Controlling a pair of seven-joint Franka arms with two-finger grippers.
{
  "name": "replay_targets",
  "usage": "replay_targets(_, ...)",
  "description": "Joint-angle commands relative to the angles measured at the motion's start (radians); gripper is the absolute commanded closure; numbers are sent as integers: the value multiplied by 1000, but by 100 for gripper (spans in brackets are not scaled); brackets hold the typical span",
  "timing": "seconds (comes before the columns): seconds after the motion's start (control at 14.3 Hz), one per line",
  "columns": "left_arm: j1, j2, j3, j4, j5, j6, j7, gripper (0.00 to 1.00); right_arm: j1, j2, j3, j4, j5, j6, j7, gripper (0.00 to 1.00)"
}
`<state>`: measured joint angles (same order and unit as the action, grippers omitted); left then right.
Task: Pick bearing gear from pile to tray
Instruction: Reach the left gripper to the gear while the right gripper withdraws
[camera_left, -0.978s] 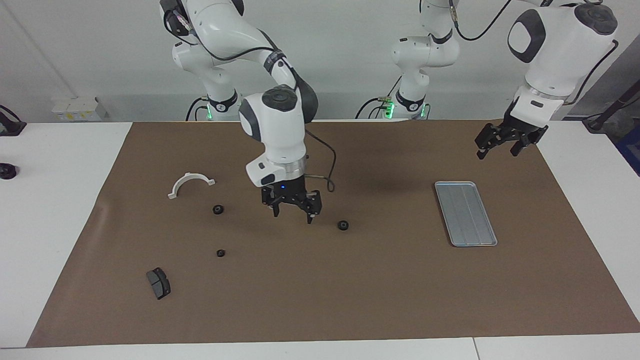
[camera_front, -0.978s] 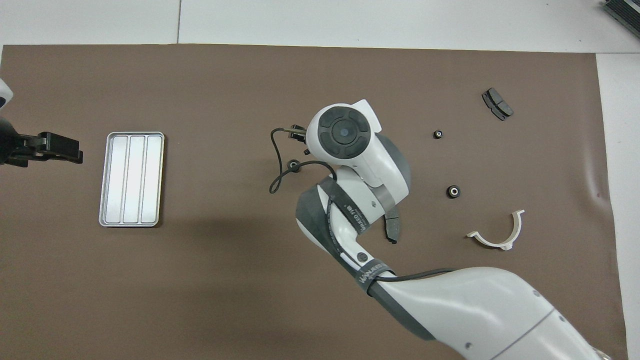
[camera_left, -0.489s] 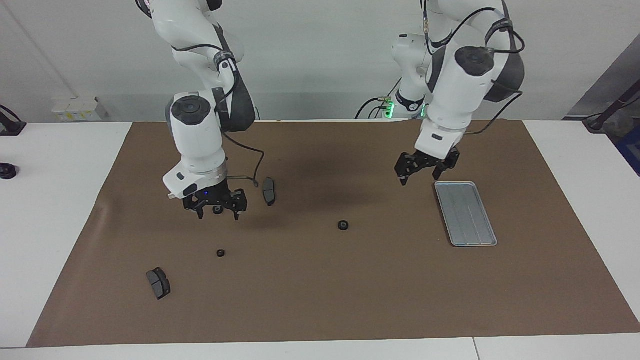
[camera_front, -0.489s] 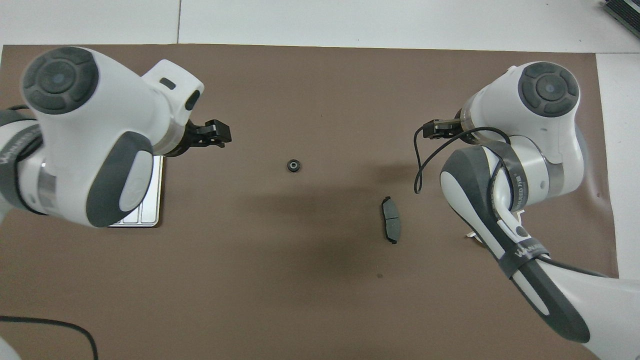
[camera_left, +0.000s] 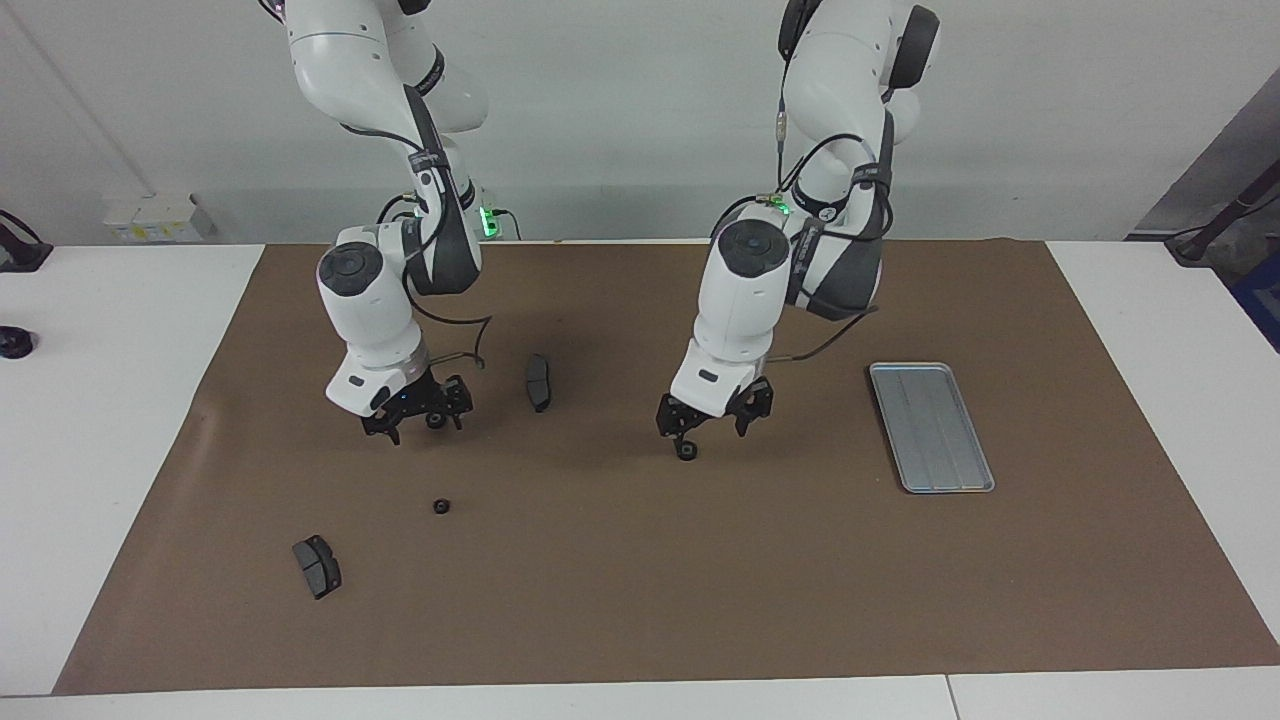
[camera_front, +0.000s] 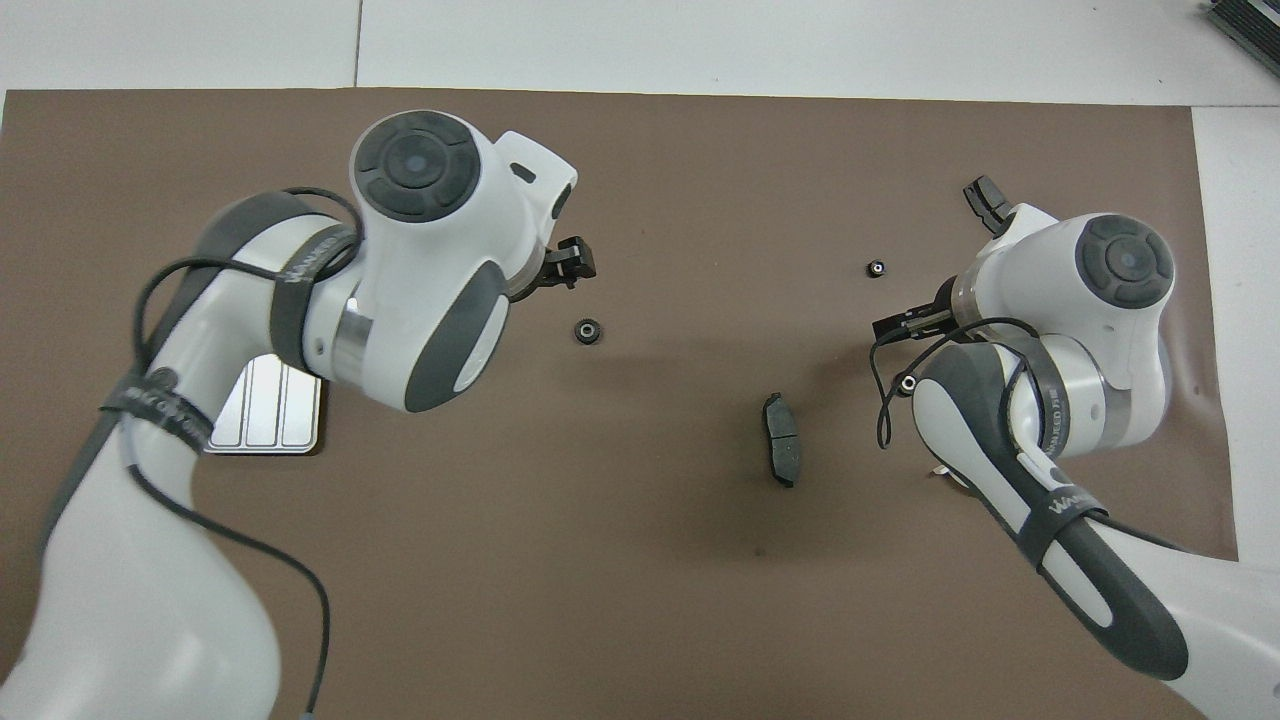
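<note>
Three small black bearing gears lie on the brown mat. One gear (camera_left: 686, 450) (camera_front: 587, 330) sits mid-mat; my left gripper (camera_left: 712, 428) (camera_front: 565, 265) hangs open low beside it, not around it. A second gear (camera_left: 435, 420) (camera_front: 907, 383) shows between the spread fingers of my open right gripper (camera_left: 418, 420) (camera_front: 905, 322); I cannot tell whether they touch it. The third gear (camera_left: 441, 506) (camera_front: 876, 268) lies farther from the robots. The silver ridged tray (camera_left: 930, 425) (camera_front: 265, 420) stands toward the left arm's end, holding nothing and partly covered by the left arm in the overhead view.
One dark brake pad (camera_left: 538, 382) (camera_front: 781, 452) lies between the two grippers. Another brake pad (camera_left: 317, 566) (camera_front: 985, 200) lies farther out toward the right arm's end. Only a sliver of the white half-ring bracket (camera_front: 945, 472) shows under the right arm.
My left arm swung from beside the tray to the middle gear and came down. My right arm left the middle gear and moved toward its own end, down to the gear by the bracket.
</note>
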<state>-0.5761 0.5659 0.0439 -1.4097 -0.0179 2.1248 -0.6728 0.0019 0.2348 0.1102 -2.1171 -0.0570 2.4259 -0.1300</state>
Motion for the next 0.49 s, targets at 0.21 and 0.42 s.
replay_targets(0.21,-4,-21,14,-184,10,214,106,0,-33,-77,13,-138,22,33,-105,15)
replay_targets(0.42,-28,-60,14,-313,10,305,111,0,-33,-89,13,-168,22,38,-114,27)
